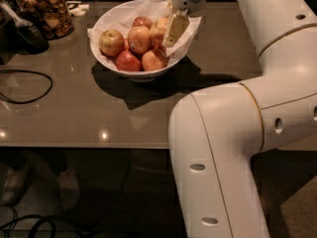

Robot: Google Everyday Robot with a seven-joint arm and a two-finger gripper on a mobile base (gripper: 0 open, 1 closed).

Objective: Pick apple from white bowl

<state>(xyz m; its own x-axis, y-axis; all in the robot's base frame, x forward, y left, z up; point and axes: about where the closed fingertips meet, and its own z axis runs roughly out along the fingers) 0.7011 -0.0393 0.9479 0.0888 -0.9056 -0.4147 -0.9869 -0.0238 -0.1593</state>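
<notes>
1. The glossy grey-brown counter carries the white bowl near the middle of its far edge.
2. A glass jar stands at the far-left corner.
3. A black cable loops at the left edge.
4. The tool hangs over the bowl's right side.
</notes>
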